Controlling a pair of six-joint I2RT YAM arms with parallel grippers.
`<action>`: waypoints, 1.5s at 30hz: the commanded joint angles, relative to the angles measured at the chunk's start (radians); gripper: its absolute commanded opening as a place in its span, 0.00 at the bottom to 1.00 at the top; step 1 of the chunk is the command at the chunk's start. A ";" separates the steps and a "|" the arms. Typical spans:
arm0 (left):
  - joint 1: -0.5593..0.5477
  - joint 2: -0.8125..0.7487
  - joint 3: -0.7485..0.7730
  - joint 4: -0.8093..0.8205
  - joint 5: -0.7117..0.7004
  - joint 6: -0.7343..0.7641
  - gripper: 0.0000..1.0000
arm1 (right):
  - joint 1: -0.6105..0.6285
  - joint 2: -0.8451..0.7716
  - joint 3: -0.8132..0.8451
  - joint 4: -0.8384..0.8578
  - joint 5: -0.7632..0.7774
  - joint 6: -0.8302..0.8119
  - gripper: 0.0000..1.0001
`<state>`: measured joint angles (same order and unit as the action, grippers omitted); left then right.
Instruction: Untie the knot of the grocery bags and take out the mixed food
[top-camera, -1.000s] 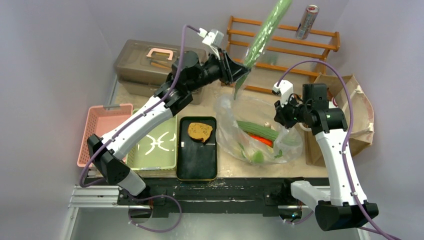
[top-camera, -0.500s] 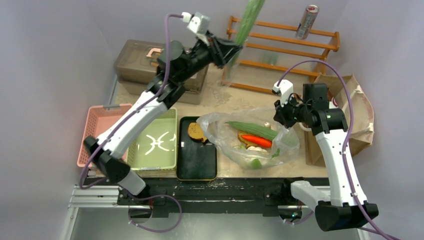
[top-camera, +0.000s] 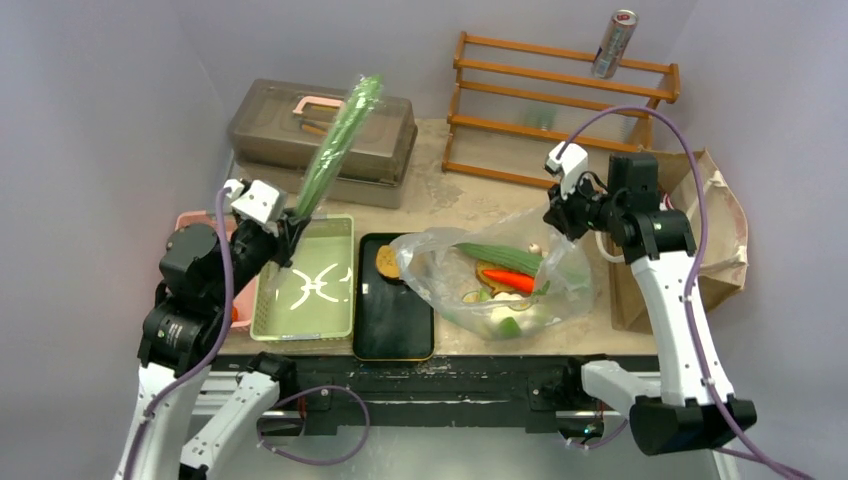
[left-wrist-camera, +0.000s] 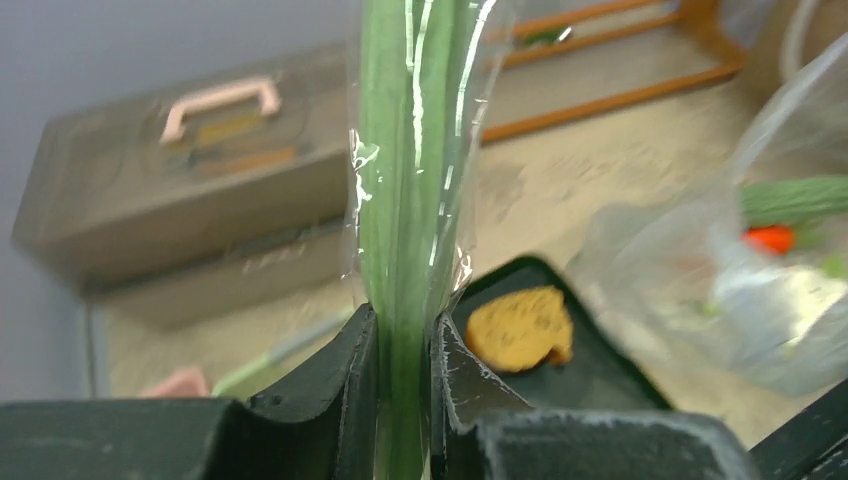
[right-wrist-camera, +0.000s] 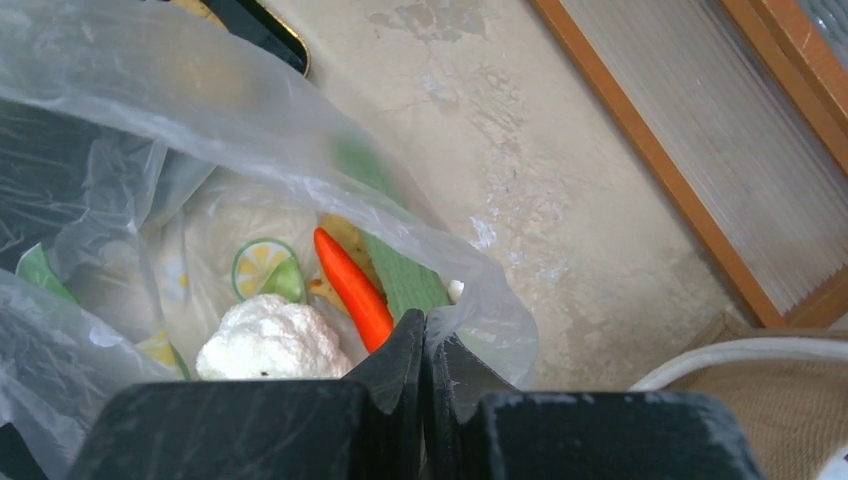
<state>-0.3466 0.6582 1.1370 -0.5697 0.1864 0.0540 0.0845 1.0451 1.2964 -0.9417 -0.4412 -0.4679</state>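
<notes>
Out of the bag: the left gripper (top-camera: 296, 220), its fingers nearly closed, clamps the lower end of a film-wrapped bundle of long green stalks. It is held tilted up and away above the far edge of the green tray (top-camera: 350, 285), just in front of the lidded case (top-camera: 290, 120). The end grip looks chosen so that the long vegetable can be lowered flat into a tray.

Across the table the right gripper (top-camera: 560, 218), fingers pressed fully together, pinches a fold of the transparent bag (top-camera: 420, 262) at its raised rim. This apparently keeps the mouth lifted and stops the bag from sliding. Inside lie a cucumber (top-camera: 500, 257), a carrot (top-camera: 512, 281) and a cauliflower (right-wrist-camera: 270, 340).

The bag's mouth faces left and laps the right edge of the black tray (top-camera: 395, 325), right beside a toast slice (top-camera: 388, 262). The brown paper bag (top-camera: 715, 230) lies at the far right, behind the right arm, and looks untouched.

Room is best on the left, where the green tray's floor shows bare and the near half of the black tray is free. The bundle's top passes close to the case, the edge to watch in any swing. The wooden rack (top-camera: 560, 80) and drink can (top-camera: 613, 43) stand well apart at the back. The pink basket (top-camera: 195, 217) is mostly hidden behind the left arm.
</notes>
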 joint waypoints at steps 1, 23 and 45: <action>0.147 -0.076 -0.080 -0.273 -0.007 0.048 0.00 | -0.001 0.101 0.113 0.080 -0.032 -0.006 0.00; 0.179 0.139 0.018 -0.649 -0.118 -0.032 0.00 | -0.001 -0.025 -0.006 -0.107 -0.033 -0.215 0.00; 0.278 0.131 -0.041 -0.901 -0.271 0.267 0.00 | -0.001 -0.031 -0.011 -0.123 -0.039 -0.226 0.00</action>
<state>-0.0731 0.7128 1.1442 -1.5257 0.0017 0.3252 0.0841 1.0103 1.2743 -1.0557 -0.4664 -0.6827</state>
